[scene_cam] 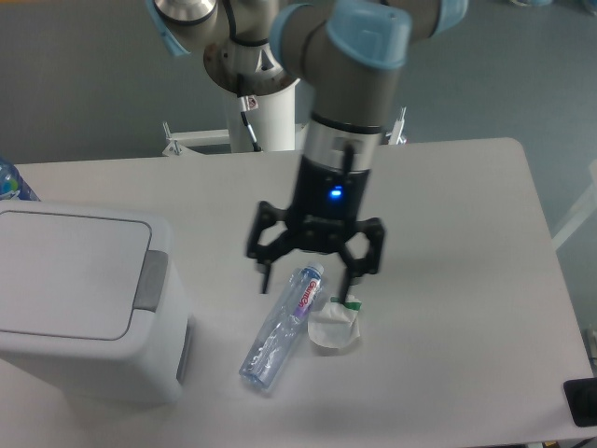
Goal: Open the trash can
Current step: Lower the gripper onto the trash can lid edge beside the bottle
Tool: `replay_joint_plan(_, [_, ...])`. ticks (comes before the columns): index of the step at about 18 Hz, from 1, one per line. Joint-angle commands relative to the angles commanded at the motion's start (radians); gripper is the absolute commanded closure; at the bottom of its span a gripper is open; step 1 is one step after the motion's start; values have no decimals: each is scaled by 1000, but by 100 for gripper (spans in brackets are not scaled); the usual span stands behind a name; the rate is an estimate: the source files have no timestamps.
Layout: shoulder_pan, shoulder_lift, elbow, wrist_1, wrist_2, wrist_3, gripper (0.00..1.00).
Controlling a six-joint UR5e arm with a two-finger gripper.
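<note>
The arm (350, 112) is built of grey metal tubes with light-blue plastic caps (368, 28) at the joints. Its wrist section is silver above and black below, with a small blue light (333, 194) glowing on the black part. The gripper (311, 282) is black, with two thin prong-like fingers (266, 277), one on each side. The base (264, 112) is a white column with a thin cable (250, 126) running down it.
</note>
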State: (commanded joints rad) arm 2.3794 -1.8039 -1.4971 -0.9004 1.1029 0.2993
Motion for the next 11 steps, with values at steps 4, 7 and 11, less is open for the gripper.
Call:
replay_joint_plan(4, [-35, 0, -8, -2, 6, -95, 0])
replay_joint_plan(7, [-60, 6, -11, -3, 9, -109, 0])
replay_joint_plan(11, [-72, 6, -28, -6, 18, -112, 0])
